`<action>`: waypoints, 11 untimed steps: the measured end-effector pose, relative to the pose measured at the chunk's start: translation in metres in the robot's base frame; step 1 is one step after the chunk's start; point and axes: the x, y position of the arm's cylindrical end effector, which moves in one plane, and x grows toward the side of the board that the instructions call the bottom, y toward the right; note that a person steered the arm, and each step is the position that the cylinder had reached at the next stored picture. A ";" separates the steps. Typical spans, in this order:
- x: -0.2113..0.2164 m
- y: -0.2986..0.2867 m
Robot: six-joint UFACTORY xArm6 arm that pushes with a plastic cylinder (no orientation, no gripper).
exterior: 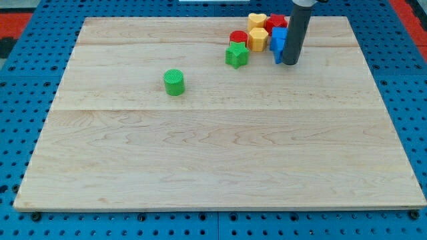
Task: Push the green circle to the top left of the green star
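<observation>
The green circle (174,82) stands on the wooden board (220,153), left of the middle. The green star (236,55) lies up and to the view's right of it, at the lower left edge of a cluster of blocks near the view's top. My tip (290,63) rests on the board at the right side of that cluster, touching or just beside a blue block (278,43). The tip is right of the green star and far right of the green circle.
The cluster holds a red round block (238,37), a yellow block (258,39), a yellow heart (257,20), a red block (275,22) and the blue block. A blue pegboard (20,100) surrounds the board.
</observation>
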 end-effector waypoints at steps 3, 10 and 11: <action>0.085 -0.222; -0.007 -0.156; -0.007 -0.162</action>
